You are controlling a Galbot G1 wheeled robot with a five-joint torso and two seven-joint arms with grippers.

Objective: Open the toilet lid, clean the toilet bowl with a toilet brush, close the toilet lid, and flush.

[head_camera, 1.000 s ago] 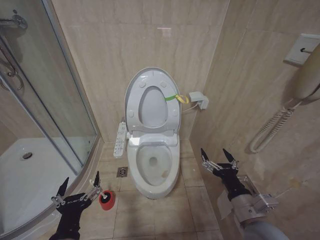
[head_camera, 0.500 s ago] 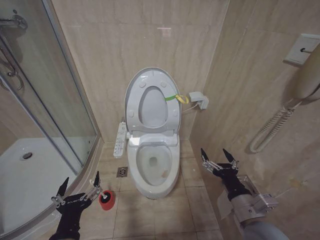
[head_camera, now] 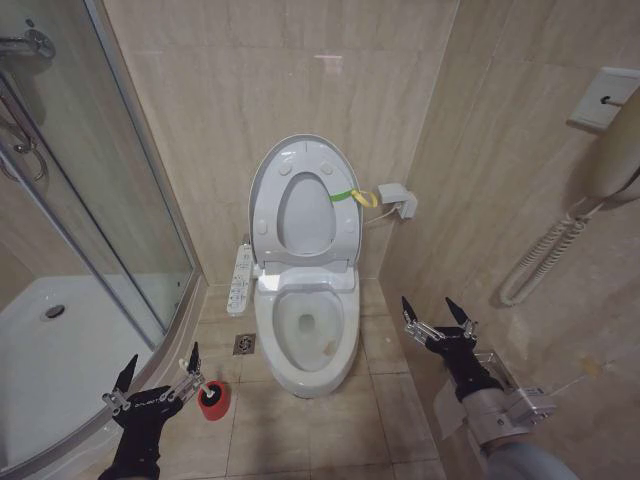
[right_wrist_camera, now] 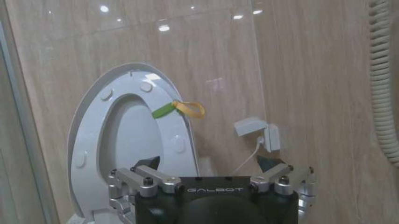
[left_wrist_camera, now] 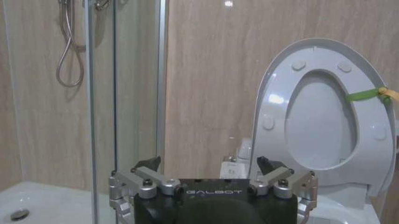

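— Item one, toilet lid (head_camera: 303,205)?
— Glossy white elongated oval. Raised upright, leaning against the far wall, the seat ring folded up with it; a green-and-yellow band on its right edge.

— Item two, toilet bowl (head_camera: 305,325)?
— White ceramic, elongated oval, on a floor pedestal. Open, standing centre, below the lid. White button panel (head_camera: 239,279) on its left side.

— Item three, toilet brush (head_camera: 198,374)?
— Thin pale handle, upright in a red cup (head_camera: 213,400), on the floor near left of the bowl. Bristle head hidden.
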